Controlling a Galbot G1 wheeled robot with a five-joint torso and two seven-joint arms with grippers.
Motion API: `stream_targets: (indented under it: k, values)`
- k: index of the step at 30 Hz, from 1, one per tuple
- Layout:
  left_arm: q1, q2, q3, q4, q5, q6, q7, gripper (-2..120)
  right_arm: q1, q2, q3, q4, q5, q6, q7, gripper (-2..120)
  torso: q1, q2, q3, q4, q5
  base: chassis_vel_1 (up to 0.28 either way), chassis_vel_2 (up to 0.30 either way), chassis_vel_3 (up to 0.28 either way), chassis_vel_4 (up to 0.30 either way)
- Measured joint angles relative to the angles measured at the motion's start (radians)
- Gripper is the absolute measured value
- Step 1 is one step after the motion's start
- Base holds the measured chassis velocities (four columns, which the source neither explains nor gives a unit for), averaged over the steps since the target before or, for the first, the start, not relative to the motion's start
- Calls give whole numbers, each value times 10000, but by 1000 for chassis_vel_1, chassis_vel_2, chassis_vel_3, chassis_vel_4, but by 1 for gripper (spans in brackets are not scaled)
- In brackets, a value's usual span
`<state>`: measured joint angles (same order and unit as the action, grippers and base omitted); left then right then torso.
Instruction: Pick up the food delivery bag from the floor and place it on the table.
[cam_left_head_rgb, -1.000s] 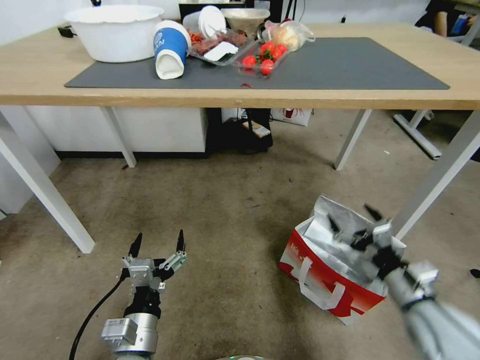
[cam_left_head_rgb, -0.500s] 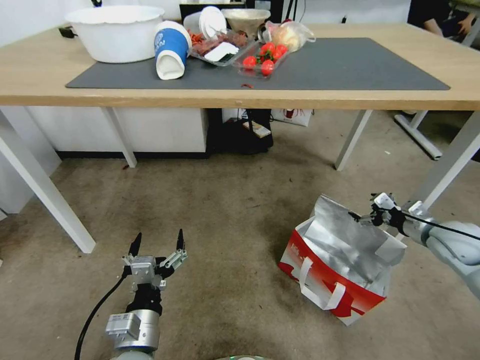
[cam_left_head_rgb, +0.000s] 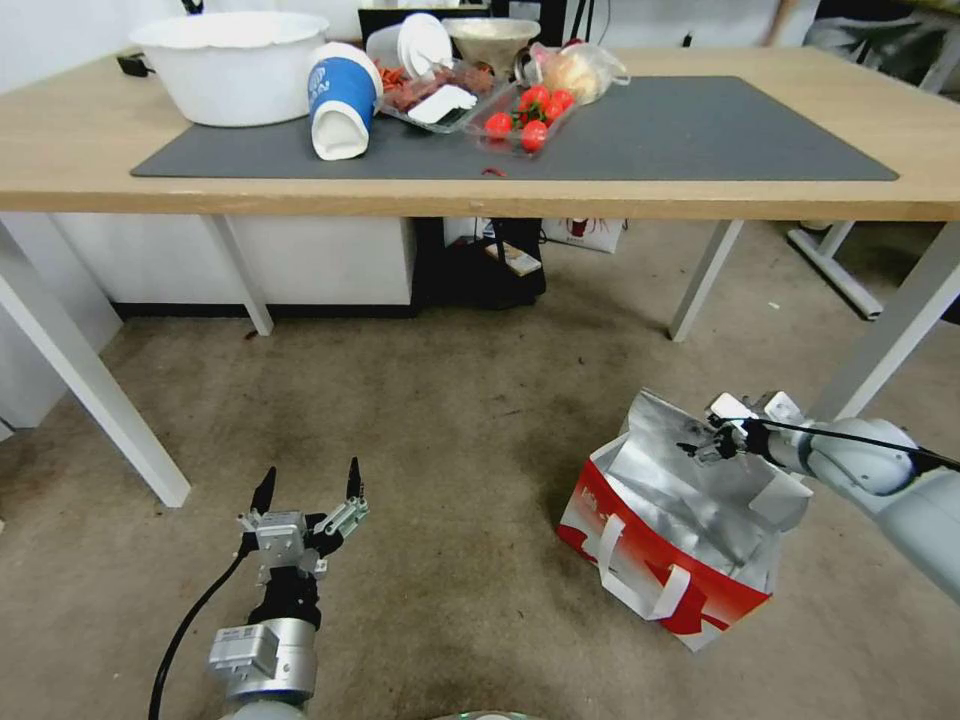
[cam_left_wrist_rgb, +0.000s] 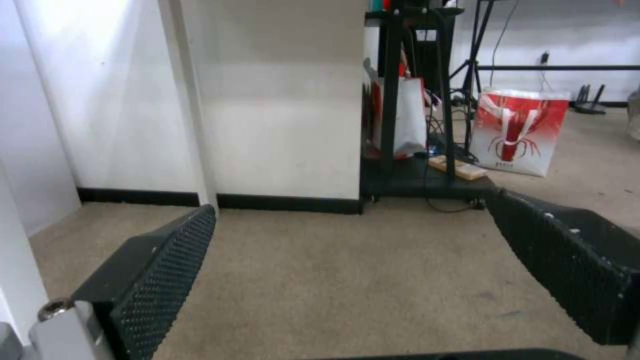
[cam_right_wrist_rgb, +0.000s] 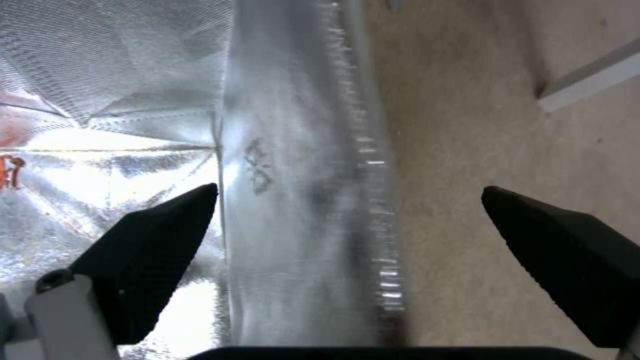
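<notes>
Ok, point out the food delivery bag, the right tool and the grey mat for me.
food delivery bag (cam_left_head_rgb: 668, 580): head view, on its red front panel.
right tool (cam_left_head_rgb: 700, 447): head view, between its fingertips at the bag's foil rim.
grey mat (cam_left_head_rgb: 700, 130): head view, on its bare right half.

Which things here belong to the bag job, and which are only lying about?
Job: food delivery bag, floor, table, right gripper open astride the bag's rim.
Lying about: white bowl, blue cup, tomatoes, left gripper.

White wall (cam_left_wrist_rgb: 287, 100) with a dark skirting (cam_left_wrist_rgb: 287, 203) at upper left, a black stand (cam_left_wrist_rgb: 413, 100) beside it, and a red-and-white paper bag (cam_left_wrist_rgb: 517, 132) farther right
</notes>
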<state>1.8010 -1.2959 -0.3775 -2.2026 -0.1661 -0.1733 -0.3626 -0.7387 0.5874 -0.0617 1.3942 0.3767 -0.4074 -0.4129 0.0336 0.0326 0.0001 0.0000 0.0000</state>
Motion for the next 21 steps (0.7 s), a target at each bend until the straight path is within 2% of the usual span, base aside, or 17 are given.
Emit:
stream_targets:
  k: [15,17,18,21]
  values:
    - [-60,-59,40,130,69,-14,-19,100,-276,128,24,-153,429,-326,-70,100,0,4,-1,0,-1,0,0,0,0]
    - [-76,-43,25,147,69,-18,-44,100,-312,131,41,-161,438,-320,-81,92,-1,5,-1,-1,-1,0,0,0,0]
    - [-76,-43,25,147,69,-18,-44,100,-312,131,41,-161,438,-320,-81,92,-1,5,-1,-1,-1,0,0,0,0]
    - [-91,-37,19,147,64,-18,-72,100,-410,133,64,-157,438,-298,-125,80,0,5,-1,-1,-2,0,0,0,0]
